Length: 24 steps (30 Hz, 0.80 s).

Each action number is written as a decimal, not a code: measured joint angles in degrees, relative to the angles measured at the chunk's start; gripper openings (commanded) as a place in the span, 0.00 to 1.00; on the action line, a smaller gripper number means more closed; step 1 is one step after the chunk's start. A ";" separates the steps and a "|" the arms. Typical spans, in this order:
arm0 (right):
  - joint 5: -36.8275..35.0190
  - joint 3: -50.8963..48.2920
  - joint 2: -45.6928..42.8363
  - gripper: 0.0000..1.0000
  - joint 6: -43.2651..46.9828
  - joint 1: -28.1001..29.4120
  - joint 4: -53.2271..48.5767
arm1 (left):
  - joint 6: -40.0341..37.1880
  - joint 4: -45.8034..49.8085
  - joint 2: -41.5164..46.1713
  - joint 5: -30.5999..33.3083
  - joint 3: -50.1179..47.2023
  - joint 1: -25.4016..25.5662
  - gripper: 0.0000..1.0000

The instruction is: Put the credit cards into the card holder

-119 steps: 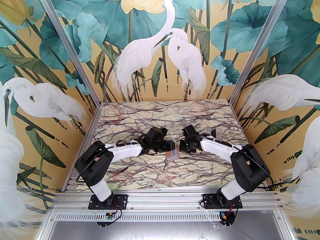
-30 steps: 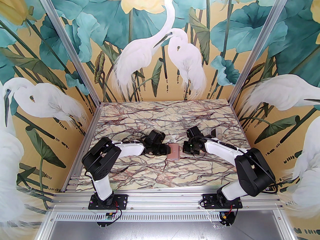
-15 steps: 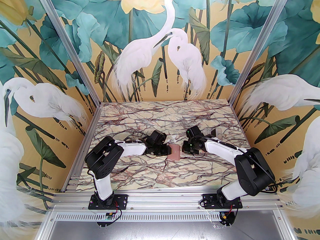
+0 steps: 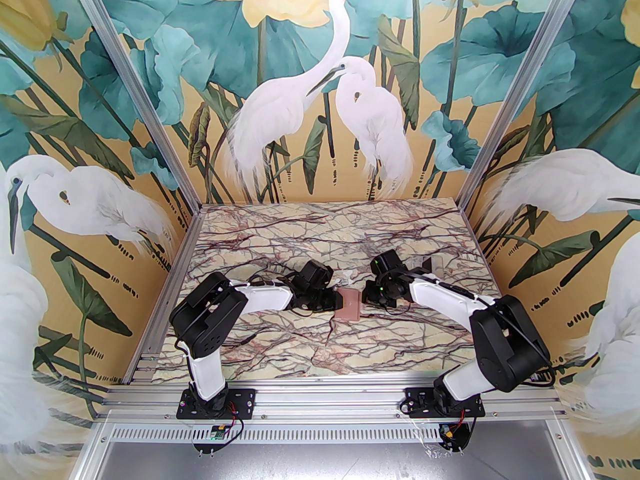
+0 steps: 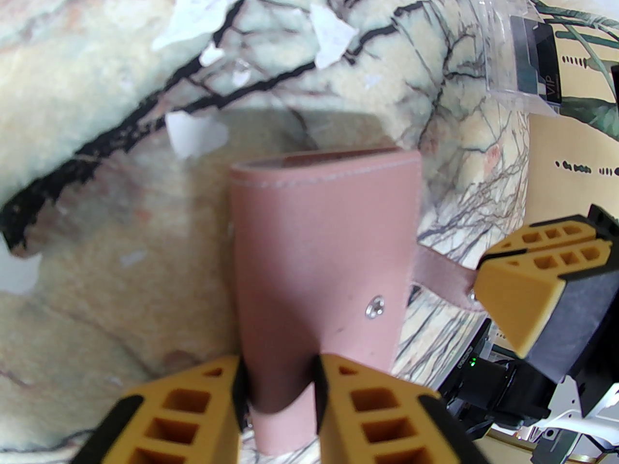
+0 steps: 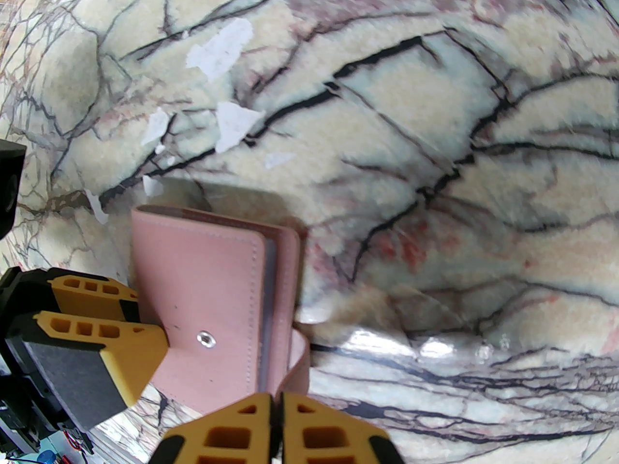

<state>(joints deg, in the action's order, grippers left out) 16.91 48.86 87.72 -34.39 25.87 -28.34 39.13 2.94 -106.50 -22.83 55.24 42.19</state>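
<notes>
The card holder (image 5: 319,259) is matt pink leather-like material with stitched edges and a shiny metal snap (image 5: 374,306). The worktop (image 6: 435,114) has a smooth, glossy marble-look finish. The fingers (image 5: 527,283) of the right claw (image 5: 483,268) are matt yellow plastic, faced with a rough grey pad (image 5: 580,317).

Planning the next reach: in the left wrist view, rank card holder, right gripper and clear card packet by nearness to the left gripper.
1. card holder, in the left gripper.
2. right gripper, lower right.
3. clear card packet, upper right.
</notes>
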 measured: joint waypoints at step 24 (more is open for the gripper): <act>-0.35 0.00 -1.70 0.20 0.72 0.00 -3.21 | 0.02 -0.13 0.00 0.00 0.00 0.00 0.32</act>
<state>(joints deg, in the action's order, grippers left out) 16.56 48.86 86.02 -33.67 25.87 -31.55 39.16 2.81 -106.50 -22.83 55.24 42.19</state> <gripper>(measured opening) 0.199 0.317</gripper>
